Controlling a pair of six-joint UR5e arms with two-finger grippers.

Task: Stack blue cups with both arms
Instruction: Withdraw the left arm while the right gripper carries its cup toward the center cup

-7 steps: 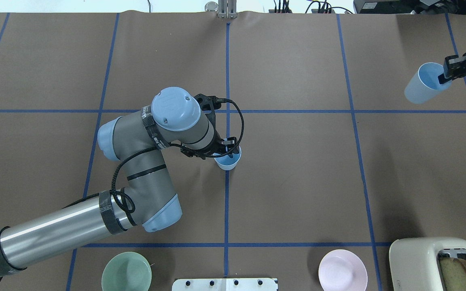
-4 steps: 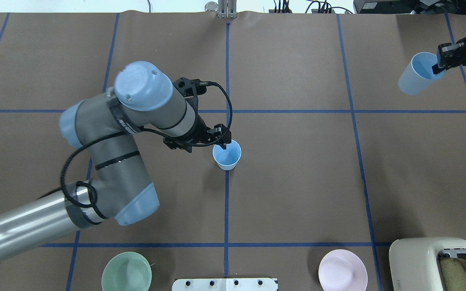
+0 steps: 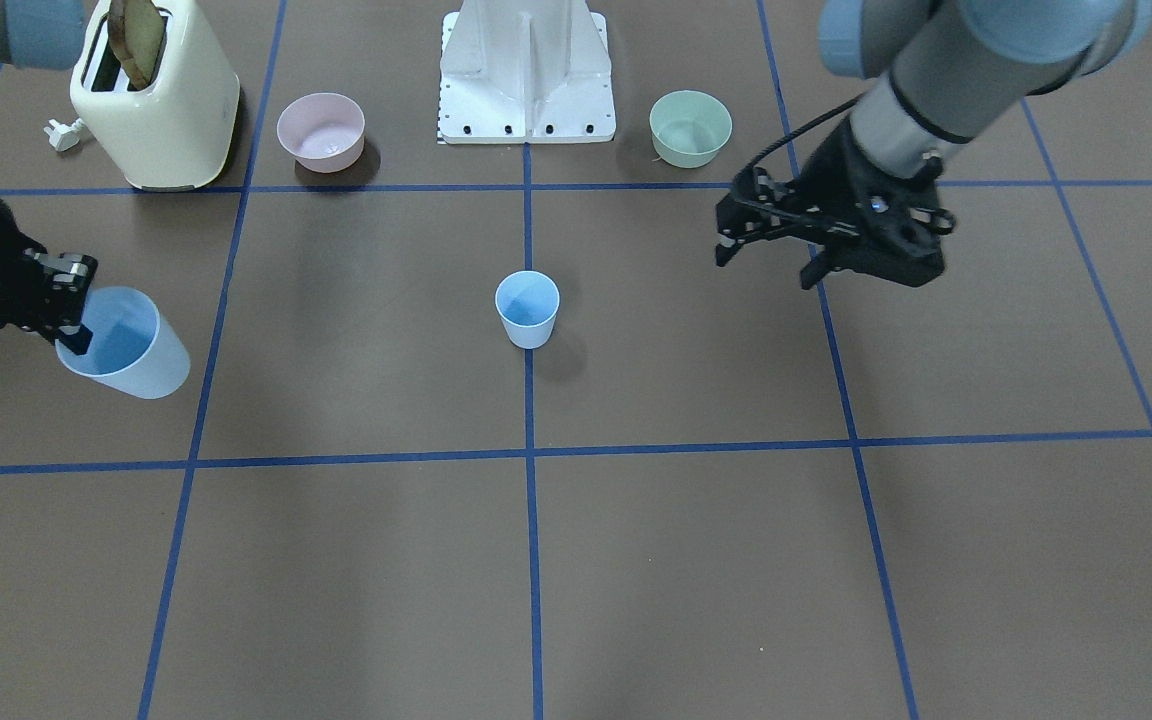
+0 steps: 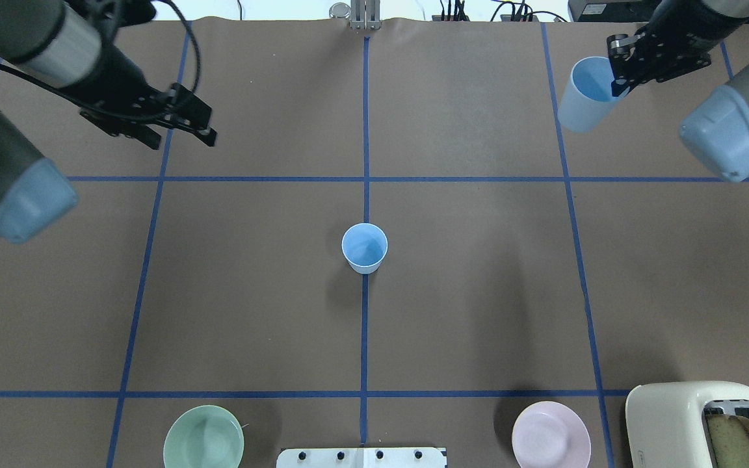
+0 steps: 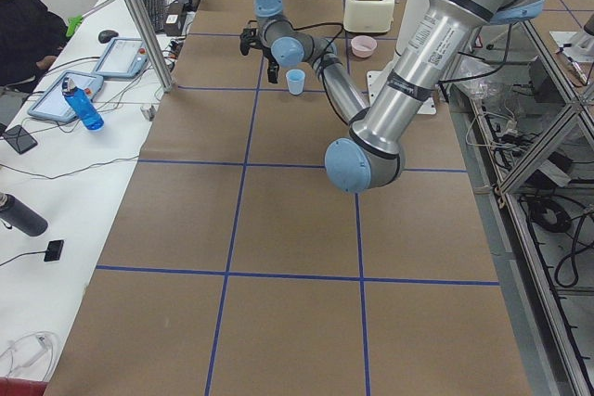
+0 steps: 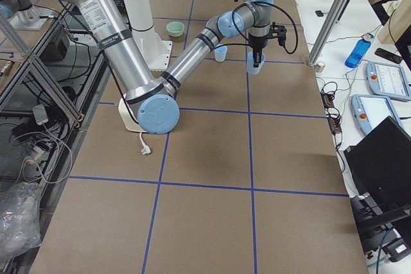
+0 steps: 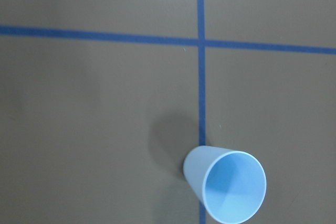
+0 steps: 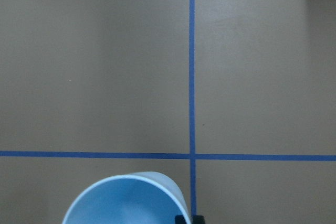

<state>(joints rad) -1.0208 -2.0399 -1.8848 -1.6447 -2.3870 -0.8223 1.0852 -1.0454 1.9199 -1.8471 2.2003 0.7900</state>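
One pale-blue cup [image 4: 364, 247] stands upright and free at the table's centre, on the blue tape line; it also shows in the front view [image 3: 527, 308] and in the left wrist view [image 7: 226, 184]. My left gripper [image 4: 183, 139] is open and empty, raised far off to the cup's left and farther back [image 3: 764, 270]. My right gripper [image 4: 618, 83] is shut on the rim of the second blue cup [image 4: 582, 94], one finger inside it, holding it tilted above the table at the far right [image 3: 126, 345]. The right wrist view shows that cup's mouth [image 8: 126, 200].
A mint-green bowl [image 4: 203, 437] and a pink bowl [image 4: 551, 434] sit near the robot's edge, either side of the white pedestal [image 3: 528, 70]. A cream toaster [image 4: 699, 422] with bread stands at the near right corner.
My left gripper has let go of the centre cup and drawn away, up and to the far left. My right gripper has carried its cup leftward and farther back.
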